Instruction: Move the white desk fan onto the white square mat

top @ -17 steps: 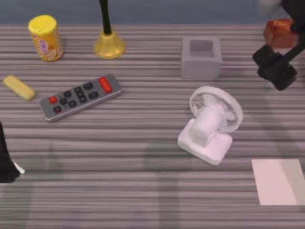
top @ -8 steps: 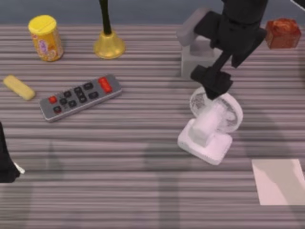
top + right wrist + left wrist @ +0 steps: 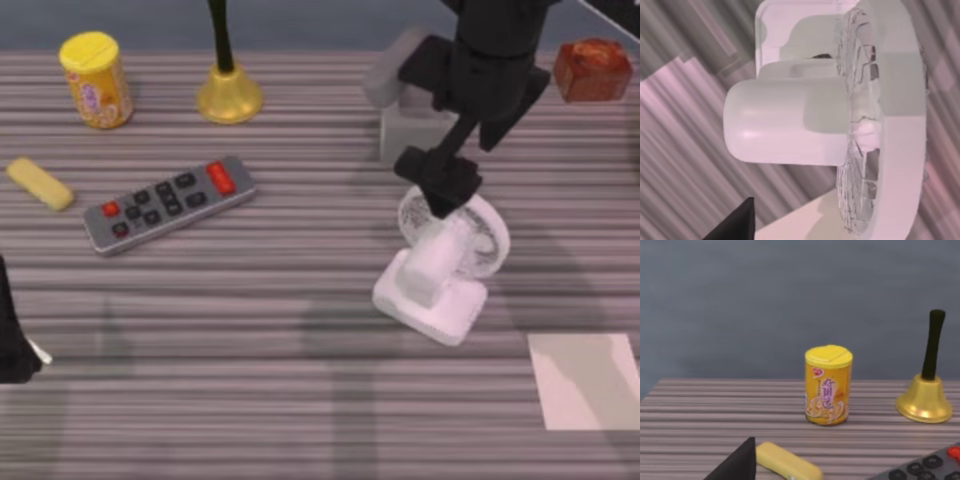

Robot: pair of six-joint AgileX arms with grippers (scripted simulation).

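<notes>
Right gripper (image 3: 440,190) is hovering over the fan (image 3: 440,262), which is standing well apart from the mat (image 3: 585,385) at the table's right; finger state unclear. Left gripper (image 3: 15,345) is sitting parked far left.

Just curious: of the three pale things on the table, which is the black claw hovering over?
The white desk fan, right under the right gripper; the grey cube and white square mat sit apart.

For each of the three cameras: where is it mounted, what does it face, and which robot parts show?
Top view: overhead, facing the striped table; right gripper above the white plastic desk fan, left arm at the left edge.
Left wrist: low, facing the yellow can.
Right wrist: close on the fan, shared with top.
</notes>
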